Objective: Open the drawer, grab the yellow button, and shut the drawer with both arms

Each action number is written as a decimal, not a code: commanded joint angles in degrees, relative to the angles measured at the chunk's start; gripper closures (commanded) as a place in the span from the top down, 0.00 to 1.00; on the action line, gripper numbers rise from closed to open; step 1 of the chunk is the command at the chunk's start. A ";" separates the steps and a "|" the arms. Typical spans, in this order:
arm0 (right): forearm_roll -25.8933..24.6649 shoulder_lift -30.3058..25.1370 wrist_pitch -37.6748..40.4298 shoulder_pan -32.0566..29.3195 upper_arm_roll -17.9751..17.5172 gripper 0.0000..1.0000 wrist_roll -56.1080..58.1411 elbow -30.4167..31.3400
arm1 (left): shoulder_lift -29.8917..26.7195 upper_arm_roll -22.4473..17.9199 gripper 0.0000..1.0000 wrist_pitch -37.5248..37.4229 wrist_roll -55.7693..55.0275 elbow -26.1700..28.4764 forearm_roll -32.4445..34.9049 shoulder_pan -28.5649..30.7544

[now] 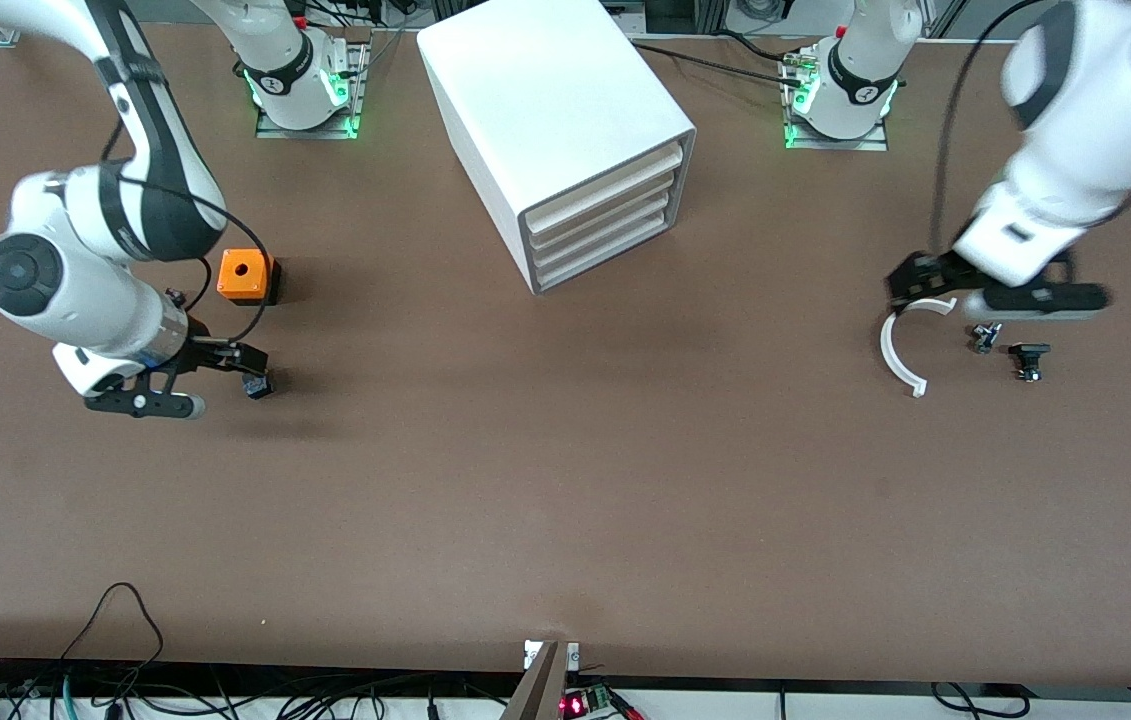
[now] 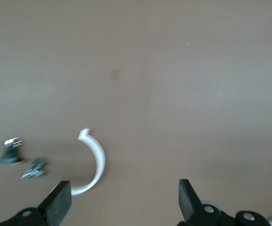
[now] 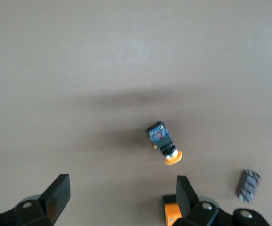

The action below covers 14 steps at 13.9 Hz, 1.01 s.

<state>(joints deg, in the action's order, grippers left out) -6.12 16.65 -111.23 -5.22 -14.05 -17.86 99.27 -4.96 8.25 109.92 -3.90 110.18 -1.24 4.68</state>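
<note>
The button (image 3: 164, 142) lies on its side on the table, black body with its orange cap (image 3: 173, 158) at one end, free of any grip. My right gripper (image 3: 121, 194) moves open well above the table, nothing between the fingers; the front view shows the button (image 1: 258, 384) beside that gripper (image 1: 225, 375), nearer the front camera than the orange cube. The drawer (image 1: 610, 183), topmost in the white cabinet (image 1: 535, 90), sits pushed in flush. My left gripper (image 2: 125, 197) stands open and empty above the left arm's end of the table (image 1: 925, 295).
An orange cube with a hole (image 1: 245, 276) stands by the right arm. A white curved strip (image 1: 893, 360) and two small black parts (image 1: 985, 337) (image 1: 1028, 358) lie under the left arm. A small dark cylinder (image 3: 248, 186) lies near the button.
</note>
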 commanded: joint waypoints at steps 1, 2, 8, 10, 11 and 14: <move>0.76 -0.13 13.01 -0.05 -0.98 1.00 -2.27 -12.12 | 0.04 -3.84 1.00 -9.18 5.30 -7.42 0.96 -1.07; 0.76 -0.13 16.28 -0.05 -0.89 1.00 -2.27 -15.57 | -0.13 -4.20 1.00 -10.24 5.48 -8.13 2.80 -1.25; 0.85 -4.69 21.85 5.39 15.77 1.00 3.58 -18.51 | -0.14 -3.50 1.00 -11.22 4.87 -9.72 3.52 -0.81; 1.89 -6.79 21.32 5.31 18.25 1.00 9.93 -16.75 | 0.22 -3.68 1.00 -11.22 4.87 -9.72 3.52 -0.81; 2.77 -8.11 21.32 5.31 19.49 1.00 10.21 -16.31 | 0.13 -3.76 1.00 -11.22 4.87 -9.81 3.43 -0.81; 2.78 -10.85 24.29 5.05 19.32 1.00 10.48 -16.12 | 0.13 -3.68 1.00 -11.22 4.87 -10.16 3.26 -0.81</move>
<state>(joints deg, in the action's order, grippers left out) -4.17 9.24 -88.98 -1.29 4.75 -7.94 80.90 -5.79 4.60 100.08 0.65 102.30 0.93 4.06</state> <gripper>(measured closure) 0.000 0.000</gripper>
